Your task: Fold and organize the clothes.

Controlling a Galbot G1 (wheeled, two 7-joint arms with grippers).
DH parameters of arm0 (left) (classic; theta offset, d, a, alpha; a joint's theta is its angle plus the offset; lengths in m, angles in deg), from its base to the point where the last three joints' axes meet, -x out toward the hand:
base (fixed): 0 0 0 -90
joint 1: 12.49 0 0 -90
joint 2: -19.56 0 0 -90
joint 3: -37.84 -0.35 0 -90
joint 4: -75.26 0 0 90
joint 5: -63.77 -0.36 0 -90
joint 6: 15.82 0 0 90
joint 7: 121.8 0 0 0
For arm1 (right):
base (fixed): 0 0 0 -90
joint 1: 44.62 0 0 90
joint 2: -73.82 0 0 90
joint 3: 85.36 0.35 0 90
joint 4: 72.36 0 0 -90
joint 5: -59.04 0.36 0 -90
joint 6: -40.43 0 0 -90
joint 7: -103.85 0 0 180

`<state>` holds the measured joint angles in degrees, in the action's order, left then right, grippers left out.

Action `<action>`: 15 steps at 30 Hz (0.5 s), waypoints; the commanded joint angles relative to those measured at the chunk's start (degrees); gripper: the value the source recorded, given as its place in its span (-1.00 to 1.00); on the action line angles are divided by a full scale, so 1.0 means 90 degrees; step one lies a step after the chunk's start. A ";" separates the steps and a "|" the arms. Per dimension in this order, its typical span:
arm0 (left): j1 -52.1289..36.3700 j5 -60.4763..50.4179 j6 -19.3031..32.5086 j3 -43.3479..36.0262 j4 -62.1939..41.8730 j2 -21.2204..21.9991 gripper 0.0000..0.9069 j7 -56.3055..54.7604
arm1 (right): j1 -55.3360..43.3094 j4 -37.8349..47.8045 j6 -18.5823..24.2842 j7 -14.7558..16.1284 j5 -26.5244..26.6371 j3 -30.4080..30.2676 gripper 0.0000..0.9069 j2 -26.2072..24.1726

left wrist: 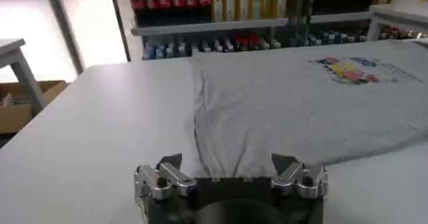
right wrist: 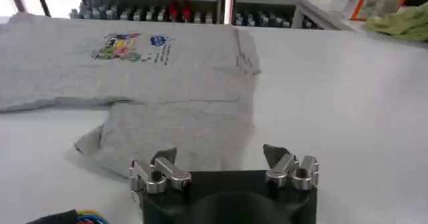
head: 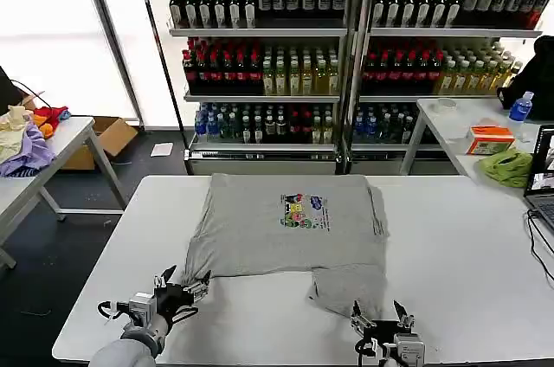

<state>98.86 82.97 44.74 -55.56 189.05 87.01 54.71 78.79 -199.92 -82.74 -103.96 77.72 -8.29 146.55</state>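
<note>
Shelves of bottled drinks (head: 277, 47) are seen behind a white table (head: 459, 254), on which 1 grey shirt (head: 286, 228) is spread print-up, its top toward the right. The side near the robot is uneven: on the right a flap (right wrist: 180, 135) of cloth hangs out toward the table's front edge, while the left corner (left wrist: 214, 158) lies at the left gripper.

The left gripper (head: 182, 285) is held low at the table's front left, its fingers spread apart and empty, on either side of that corner. The right gripper (head: 382, 319) is held at the front edge near the flap, fingers likewise apart and holding nothing.

The main risk is judged to be an uneven fold: if only 1 layer is pinched, or the 2 grippers close at different depths, the cloth may be dragged askew and the print side creased. A finger set too low could scrape the tabletop; too high, and the cloth would be missed.
</note>
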 commanded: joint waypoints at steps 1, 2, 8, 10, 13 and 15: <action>-0.0001 0.0064 -0.0036 0.0005 -0.0096 -0.0044 1.00 -0.0006 | 0.0035 0.0017 0.0003 -0.0013 0.0004 -0.0014 1.00 0.0063; 0.0001 0.0065 -0.0036 0.0006 -0.0111 -0.0049 1.00 -0.0005 | 0.0038 0.0028 0.0005 -0.0013 -0.0003 -0.0024 1.00 0.0071; 0.0004 0.0116 -0.0037 0.0005 -0.0209 -0.0070 0.78 0.0008 | 0.0043 0.0137 0.0005 -0.0016 -0.0036 -0.0059 1.00 0.0117; 0.0022 0.0117 -0.0027 -0.0019 -0.0260 -0.0075 -0.73 0.0016 | 0.0044 0.0177 0.0006 -0.0008 -0.0062 -0.0088 0.84 0.0136; 0.0066 0.0115 -0.0013 -0.0058 -0.0305 -0.0076 -0.91 0.0017 | 0.0048 0.0235 0.0006 0.0004 -0.0103 -0.0121 -0.22 0.0158; 0.0068 0.0115 -0.0017 -0.0063 -0.0295 -0.0074 -0.98 0.0021 | 0.0052 0.0265 0.0010 0.0016 -0.0104 -0.0121 -0.87 0.0156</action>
<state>99.18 83.97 44.85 -55.92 187.04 86.26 54.88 79.21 -198.01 -82.36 -103.60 76.78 -9.03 147.74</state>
